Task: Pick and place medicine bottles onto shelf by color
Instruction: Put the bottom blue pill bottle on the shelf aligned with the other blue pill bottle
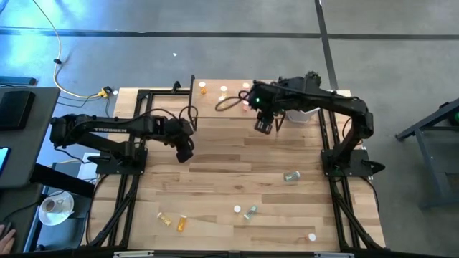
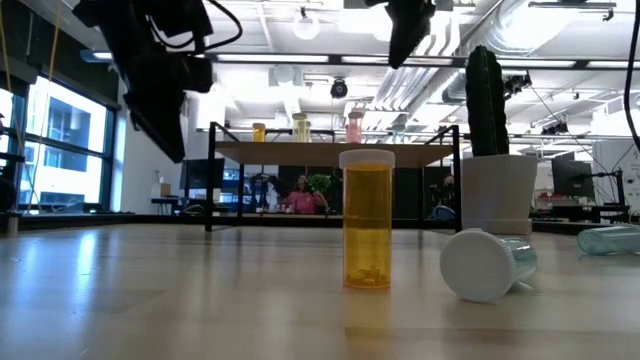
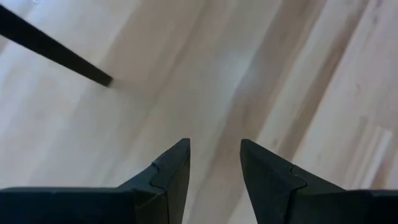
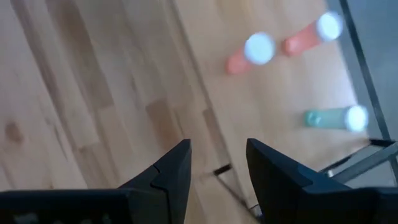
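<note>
The shelf [image 1: 215, 100] stands at the table's far edge, and orange [image 1: 203, 87], yellow [image 1: 224, 91] and pink [image 1: 245, 87] bottles stand on its board. My right gripper [image 1: 263, 125] hangs open and empty just in front of the shelf. Its wrist view [image 4: 217, 146] shows two pink bottles [image 4: 249, 53] and a green one [image 4: 333, 118] on the board. My left gripper [image 1: 185, 150] is open and empty over bare tabletop [image 3: 214, 146]. Loose bottles are on the near half of the table: green [image 1: 290, 175], green [image 1: 250, 212], orange [image 1: 182, 222] and yellow [image 1: 164, 218].
A white pot with a cactus [image 2: 495, 190] stands at the shelf's right end. In the low view an orange bottle [image 2: 367, 220] stands upright and a green one [image 2: 490, 262] lies on its side. A black shelf leg [image 3: 56, 50] shows near my left gripper.
</note>
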`<state>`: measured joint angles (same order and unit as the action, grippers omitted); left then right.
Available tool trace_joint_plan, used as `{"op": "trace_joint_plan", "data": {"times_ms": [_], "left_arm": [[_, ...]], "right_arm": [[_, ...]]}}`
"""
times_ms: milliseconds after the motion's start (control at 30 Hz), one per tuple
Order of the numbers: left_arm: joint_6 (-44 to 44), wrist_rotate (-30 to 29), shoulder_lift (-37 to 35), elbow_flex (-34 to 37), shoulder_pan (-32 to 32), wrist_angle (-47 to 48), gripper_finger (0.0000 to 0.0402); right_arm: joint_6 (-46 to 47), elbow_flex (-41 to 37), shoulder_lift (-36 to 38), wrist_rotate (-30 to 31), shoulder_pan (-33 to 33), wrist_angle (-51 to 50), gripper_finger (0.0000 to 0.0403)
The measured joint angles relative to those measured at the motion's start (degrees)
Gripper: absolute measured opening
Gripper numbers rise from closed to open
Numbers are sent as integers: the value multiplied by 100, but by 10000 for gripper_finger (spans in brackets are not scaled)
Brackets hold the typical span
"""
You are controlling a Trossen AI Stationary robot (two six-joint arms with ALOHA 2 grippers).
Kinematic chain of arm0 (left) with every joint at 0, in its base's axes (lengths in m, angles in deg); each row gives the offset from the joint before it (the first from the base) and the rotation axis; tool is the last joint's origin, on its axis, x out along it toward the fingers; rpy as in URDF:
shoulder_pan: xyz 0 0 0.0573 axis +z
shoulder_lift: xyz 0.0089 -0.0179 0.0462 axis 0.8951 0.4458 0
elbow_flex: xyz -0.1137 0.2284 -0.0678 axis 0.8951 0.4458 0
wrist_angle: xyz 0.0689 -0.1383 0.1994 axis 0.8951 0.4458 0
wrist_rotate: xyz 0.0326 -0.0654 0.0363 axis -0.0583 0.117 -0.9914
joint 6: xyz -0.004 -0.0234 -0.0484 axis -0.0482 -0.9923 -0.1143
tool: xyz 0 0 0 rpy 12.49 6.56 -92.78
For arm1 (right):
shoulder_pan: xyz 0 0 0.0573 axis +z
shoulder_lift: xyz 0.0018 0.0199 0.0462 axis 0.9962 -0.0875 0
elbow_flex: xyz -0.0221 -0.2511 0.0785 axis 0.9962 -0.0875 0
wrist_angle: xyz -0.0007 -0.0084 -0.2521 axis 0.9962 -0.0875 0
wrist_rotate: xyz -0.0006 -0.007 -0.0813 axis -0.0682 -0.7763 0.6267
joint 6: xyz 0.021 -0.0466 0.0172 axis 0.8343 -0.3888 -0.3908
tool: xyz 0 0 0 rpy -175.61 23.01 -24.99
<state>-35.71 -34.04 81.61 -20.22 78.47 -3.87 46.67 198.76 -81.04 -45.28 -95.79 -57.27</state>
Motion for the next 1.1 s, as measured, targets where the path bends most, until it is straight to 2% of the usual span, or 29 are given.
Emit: {"op": "trace_joint_plan", "data": {"times_ms": [133, 400, 567, 800, 933, 1100], "left_arm": [[-133, -4, 2, 0, -348, 8, 132], [-143, -15, 2, 0, -865, -124, 132], [-130, -16, 2, 0, -992, -441, 132], [-126, -17, 2, 0, -1019, -856, 131], [86, -17, 2, 0, -1019, -1190, 131], [218, -37, 2, 0, -1019, -1497, 131]], "right_arm": [[193, -571, 187, 26, 245, 84, 146], [969, -2385, 1013, 148, 764, 645, 146], [1692, -3348, 1573, 143, 1078, 901, 146], [2334, -4316, 2044, 103, 1400, 1309, 146], [2294, -4748, 2058, -135, 1606, 1713, 146], [1634, -5360, 2029, -571, 1991, 3047, 146]]}}
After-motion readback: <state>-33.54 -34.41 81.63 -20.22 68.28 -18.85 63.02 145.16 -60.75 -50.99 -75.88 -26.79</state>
